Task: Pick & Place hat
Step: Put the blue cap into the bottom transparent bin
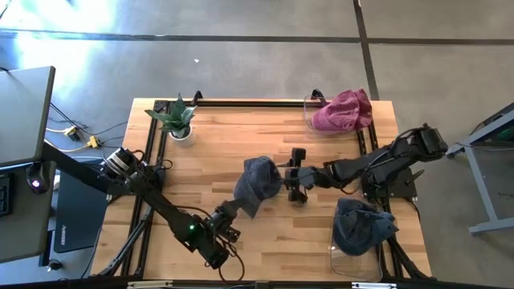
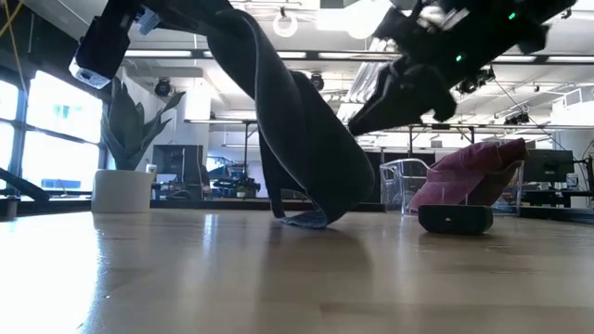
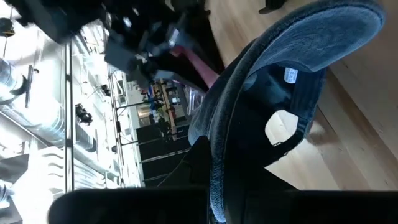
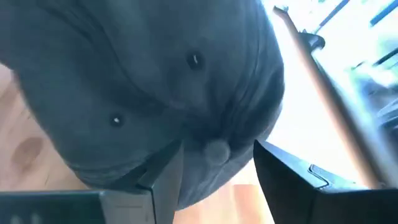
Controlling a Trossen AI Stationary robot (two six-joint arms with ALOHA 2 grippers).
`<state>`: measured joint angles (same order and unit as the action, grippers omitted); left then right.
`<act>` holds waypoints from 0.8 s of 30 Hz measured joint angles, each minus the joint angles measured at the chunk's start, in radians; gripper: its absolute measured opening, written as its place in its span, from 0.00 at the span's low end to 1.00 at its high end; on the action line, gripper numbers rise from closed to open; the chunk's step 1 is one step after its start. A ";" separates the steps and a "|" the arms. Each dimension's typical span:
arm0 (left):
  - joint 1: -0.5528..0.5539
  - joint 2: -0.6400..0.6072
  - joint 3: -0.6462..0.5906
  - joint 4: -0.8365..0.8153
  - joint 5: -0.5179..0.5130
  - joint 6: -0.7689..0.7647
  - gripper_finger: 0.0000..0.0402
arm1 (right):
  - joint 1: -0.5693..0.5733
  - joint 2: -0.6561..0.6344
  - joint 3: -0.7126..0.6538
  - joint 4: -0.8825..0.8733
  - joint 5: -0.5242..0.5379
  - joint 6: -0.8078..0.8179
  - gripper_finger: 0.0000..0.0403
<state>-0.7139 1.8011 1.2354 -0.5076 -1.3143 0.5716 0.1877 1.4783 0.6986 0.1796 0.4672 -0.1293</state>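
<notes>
So the dark blue-grey hat (image 1: 259,185) is sitting about mid-counter, hanging in the air with just its lower edge brushing the wood in the low view. The left gripper (image 1: 227,213) has it pinched by the brim end, fingers clamped down tight on the fabric, coming in from the near-left corner of the counter (image 1: 241,144). From the left wrist view you can see inside the cap, white tag and the strap opening at the back.

The right gripper (image 1: 291,183) is right on the other side of the hat, reaching in from the right. Its fingers (image 4: 163,171) are spread apart with the crown and its top button sitting between them, but they don't look clamped on it, more like straddling it.

Other stuff around: a pink hat (image 1: 344,110) in a clear bin (image 1: 308,112) at the far right corner, another dark blue hat (image 1: 363,225) in a clear bin at the near right, and a small potted plant (image 1: 177,119) at the far left corner.
</notes>
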 joint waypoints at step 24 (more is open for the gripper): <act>-0.008 -0.001 0.000 -0.019 0.028 -0.043 0.01 | -0.141 0.045 -0.001 0.016 -0.242 0.092 0.08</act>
<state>-0.7219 1.8004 1.2358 -0.5269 -1.2866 0.5285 0.0471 1.5229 0.6979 0.1958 0.2254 -0.0374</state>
